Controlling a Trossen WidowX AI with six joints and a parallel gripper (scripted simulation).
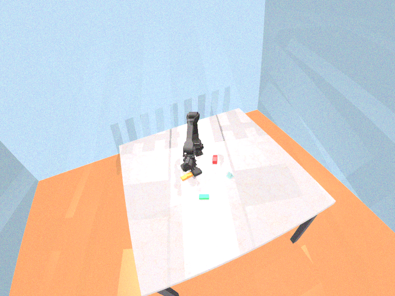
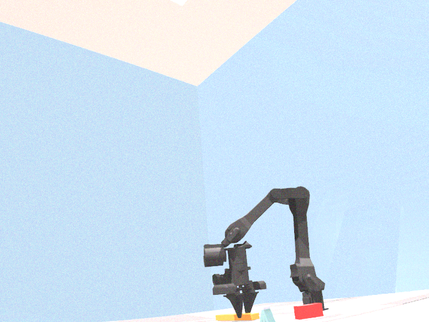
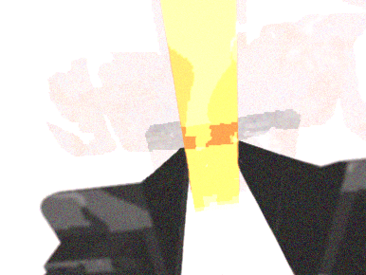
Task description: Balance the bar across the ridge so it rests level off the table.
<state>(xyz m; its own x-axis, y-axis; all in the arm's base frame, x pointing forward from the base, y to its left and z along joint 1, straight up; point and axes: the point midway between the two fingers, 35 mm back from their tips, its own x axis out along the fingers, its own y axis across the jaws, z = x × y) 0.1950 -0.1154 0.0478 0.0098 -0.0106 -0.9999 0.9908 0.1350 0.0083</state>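
The bar is a flat yellow-orange strip lying on the white table. My gripper points straight down and is shut on the bar, with a finger on each long side. In the wrist view the bar runs away from me between the dark fingers. The ridge is a small pale teal wedge on the table to the right of the bar, apart from it.
A red block stands near the arm's base, right of the gripper. A green block lies flat nearer the table's front. The table's edges are far from the objects.
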